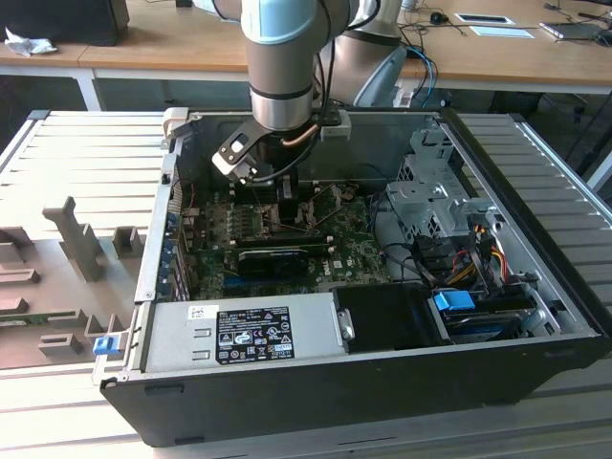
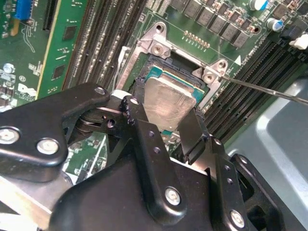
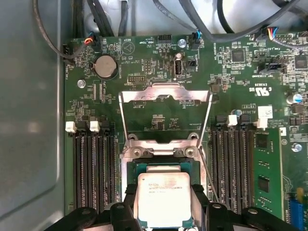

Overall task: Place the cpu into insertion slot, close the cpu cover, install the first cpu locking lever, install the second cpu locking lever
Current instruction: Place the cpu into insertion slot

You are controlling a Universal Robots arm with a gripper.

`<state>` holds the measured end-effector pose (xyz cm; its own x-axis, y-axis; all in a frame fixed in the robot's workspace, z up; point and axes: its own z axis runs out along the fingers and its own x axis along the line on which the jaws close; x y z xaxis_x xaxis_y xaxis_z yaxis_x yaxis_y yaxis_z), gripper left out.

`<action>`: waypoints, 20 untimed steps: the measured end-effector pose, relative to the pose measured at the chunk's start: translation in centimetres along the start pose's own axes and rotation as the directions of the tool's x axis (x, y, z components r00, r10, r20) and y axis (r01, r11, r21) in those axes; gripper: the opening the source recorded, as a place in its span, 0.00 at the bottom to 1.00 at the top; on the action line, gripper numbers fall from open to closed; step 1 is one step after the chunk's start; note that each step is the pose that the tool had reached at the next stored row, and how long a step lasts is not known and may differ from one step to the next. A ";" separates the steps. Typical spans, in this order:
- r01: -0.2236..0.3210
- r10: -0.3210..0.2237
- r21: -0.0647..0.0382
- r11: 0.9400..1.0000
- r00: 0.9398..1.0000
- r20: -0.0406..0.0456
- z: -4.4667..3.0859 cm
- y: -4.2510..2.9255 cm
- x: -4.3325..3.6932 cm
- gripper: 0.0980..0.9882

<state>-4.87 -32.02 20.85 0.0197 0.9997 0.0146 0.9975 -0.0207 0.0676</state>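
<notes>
Cpu (image 3: 163, 199) looks light, stiff and probably fragile underneath; the hand (image 2: 166, 118) pinches its opposite edges over the insertion slot (image 2: 163, 67).

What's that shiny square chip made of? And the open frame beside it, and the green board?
The small square silvery chip looks like metal on top, matt-shiny, catching light softly. The thin grey frame plate looks like bare stamped metal, its edges glinting. The green circuit board seems a stiff sheet with a glossy green coating; exactly what, I can't tell.
</notes>
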 end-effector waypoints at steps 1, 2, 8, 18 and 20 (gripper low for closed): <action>0.000 0.000 0.000 1.000 1.000 0.000 0.06 -0.02 0.00 0.48; 0.000 0.000 0.000 1.000 1.000 0.000 0.14 -0.05 0.00 0.48; 0.000 0.000 0.000 1.000 1.000 0.003 0.45 -0.12 -0.01 0.48; 0.001 -0.001 0.000 1.000 1.000 0.004 0.48 -0.12 0.06 0.56; 0.002 -0.002 0.000 1.000 1.000 0.004 0.82 -0.01 0.25 0.56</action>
<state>-4.81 -31.76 20.03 0.0176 0.9998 0.0100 0.9975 -0.0183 0.0676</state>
